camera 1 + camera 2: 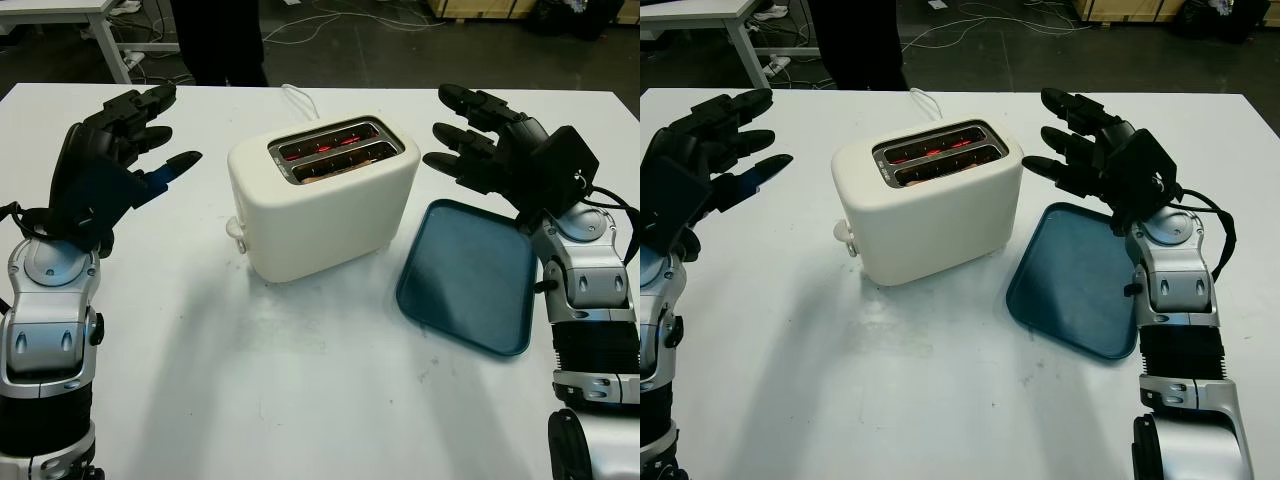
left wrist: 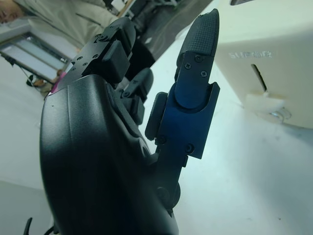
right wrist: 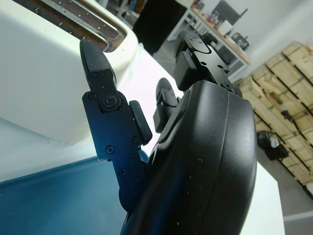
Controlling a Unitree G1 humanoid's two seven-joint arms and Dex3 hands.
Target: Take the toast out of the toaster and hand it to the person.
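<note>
We see a white table (image 1: 300, 400) filling most of the scene, with a person (image 1: 225, 40) in dark clothing standing at its far edge. Near the middle sits a cream two-slot toaster (image 1: 320, 205), its slots glowing red inside; the toast (image 1: 335, 165) lies sunk in the slots, barely showing, and we cannot make out much of it. On the toaster's left end wall there is faint embossed lettering (image 2: 244, 55) above the lever slot, starting with "SUP", and the lever knob (image 1: 235, 228) sticks out low on that end. A white cord (image 1: 298, 100) trails from behind the toaster toward the far edge. Just right of the toaster lies a dark teal tray (image 1: 470, 275). Our left hand (image 1: 125, 140) hovers open to the left of the toaster, holding nothing. Our right hand (image 1: 480, 140) hovers open to the toaster's right, over the tray's far edge, also holding nothing.
</note>
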